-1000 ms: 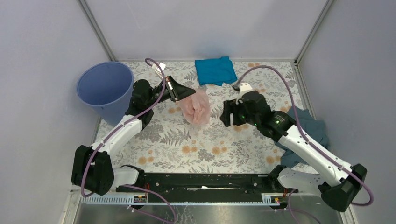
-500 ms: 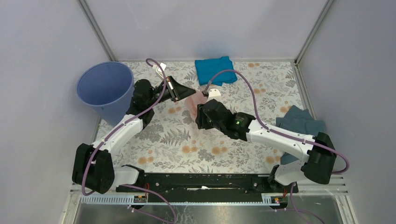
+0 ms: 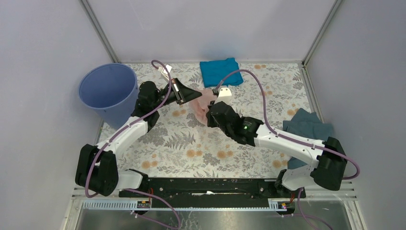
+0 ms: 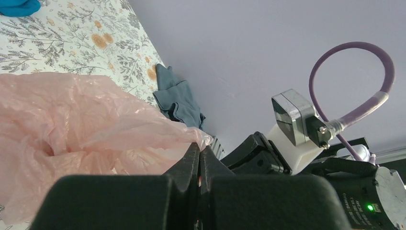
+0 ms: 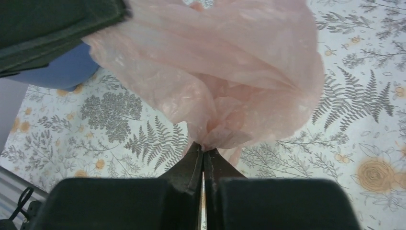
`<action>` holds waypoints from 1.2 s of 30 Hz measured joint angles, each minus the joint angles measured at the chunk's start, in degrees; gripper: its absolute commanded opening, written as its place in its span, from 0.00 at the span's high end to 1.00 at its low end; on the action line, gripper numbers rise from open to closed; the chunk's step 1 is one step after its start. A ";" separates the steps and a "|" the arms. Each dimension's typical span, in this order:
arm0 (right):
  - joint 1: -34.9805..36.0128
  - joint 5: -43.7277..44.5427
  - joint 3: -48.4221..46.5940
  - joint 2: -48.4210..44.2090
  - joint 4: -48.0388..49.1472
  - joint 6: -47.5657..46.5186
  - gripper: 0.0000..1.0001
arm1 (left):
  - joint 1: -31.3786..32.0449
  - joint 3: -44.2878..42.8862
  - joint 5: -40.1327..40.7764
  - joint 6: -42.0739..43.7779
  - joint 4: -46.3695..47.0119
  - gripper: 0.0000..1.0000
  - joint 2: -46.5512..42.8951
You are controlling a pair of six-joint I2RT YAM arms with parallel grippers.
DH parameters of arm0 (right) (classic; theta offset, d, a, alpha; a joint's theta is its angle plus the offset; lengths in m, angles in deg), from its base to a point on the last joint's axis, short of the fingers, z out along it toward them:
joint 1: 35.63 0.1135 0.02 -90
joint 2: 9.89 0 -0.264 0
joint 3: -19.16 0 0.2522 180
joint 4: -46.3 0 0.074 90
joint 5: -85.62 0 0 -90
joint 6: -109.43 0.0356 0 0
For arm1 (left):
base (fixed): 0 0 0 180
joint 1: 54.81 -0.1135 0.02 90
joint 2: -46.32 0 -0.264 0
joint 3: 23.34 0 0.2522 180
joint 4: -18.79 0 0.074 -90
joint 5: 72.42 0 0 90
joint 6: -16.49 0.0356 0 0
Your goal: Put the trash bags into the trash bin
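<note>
A: Progress?

B: Early to mid. The trash bag [image 3: 203,101] is picked up but not binned. It hangs mid-table between the two arms, well right of the trash bin [image 3: 106,88]. The bin stands at the far left corner, and from the top view I see nothing inside it.

A: End effectors?

B: Both clenched on the bag. The left end effector [image 4: 199,148] pinches a thin edge of the film at its tips. The right end effector [image 5: 202,151] is closed on a bunched knot of plastic, with the rest billowing above it. The bag looks lifted off the table [image 3: 191,143], but that's a judgement from the right wrist view.

A: Arm poses?

B: The left arm [image 3: 122,136] reaches forward beside the bin, wrist turned right so its tips point away from the bin. The right arm [image 3: 287,143] stretches diagonally across to centre-left, meeting the bag from the near right side.

A: What's left?

B: Carry it left over the rim, stuff it in, let go. The bunched film is smaller than the bin, but it may drape over the edge.

A: Distractors?

B: The blue cloth [image 3: 220,72] is at the back and the grey-blue cloth [image 3: 309,125] at the right, neither held.
</note>
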 measured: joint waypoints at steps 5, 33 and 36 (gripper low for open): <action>-3.80 -3.13 7.26 -7.34 1.46 -0.09 1.00 | 0.04 -0.02 -0.22 1.07 -0.52 0.56 0.15; -51.12 -78.97 26.51 -19.50 5.77 6.73 1.00 | 14.62 -8.48 5.11 17.73 -25.83 0.01 16.39; -50.86 -81.37 26.38 -20.76 5.25 6.14 1.00 | 15.41 -10.97 7.82 21.77 -28.68 0.03 15.54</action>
